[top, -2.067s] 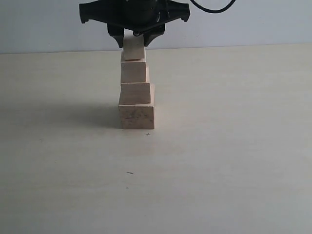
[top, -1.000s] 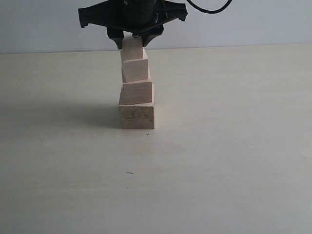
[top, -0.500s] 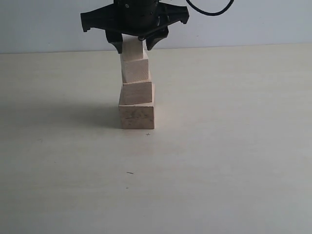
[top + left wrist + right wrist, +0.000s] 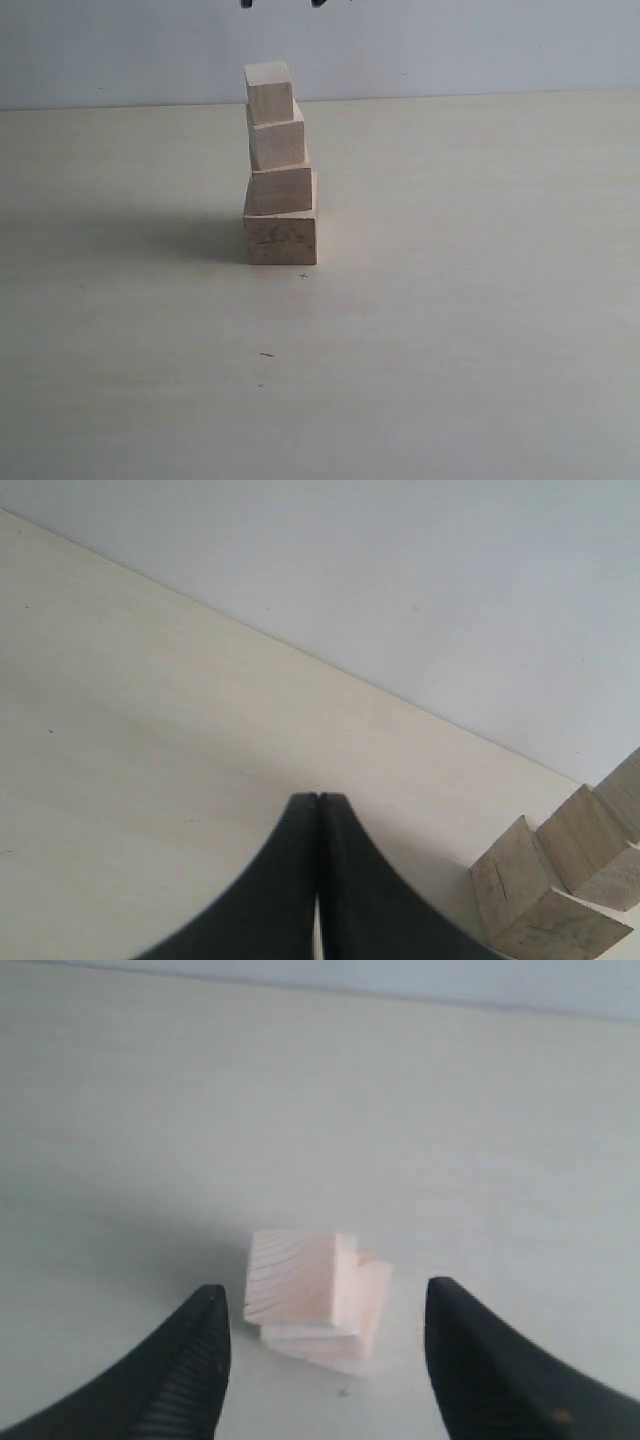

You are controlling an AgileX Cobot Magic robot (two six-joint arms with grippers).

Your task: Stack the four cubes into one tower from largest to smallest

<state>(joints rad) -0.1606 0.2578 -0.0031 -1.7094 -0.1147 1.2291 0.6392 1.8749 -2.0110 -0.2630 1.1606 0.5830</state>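
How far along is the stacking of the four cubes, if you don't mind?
Done, it seems: one tower holds all four, the largest cube at the bottom, the smallest cube on top, layers slightly twisted. Nothing is in hand: the right pincer hangs open above it, and the left pincer is shut and empty off to one side. No stacking is left.
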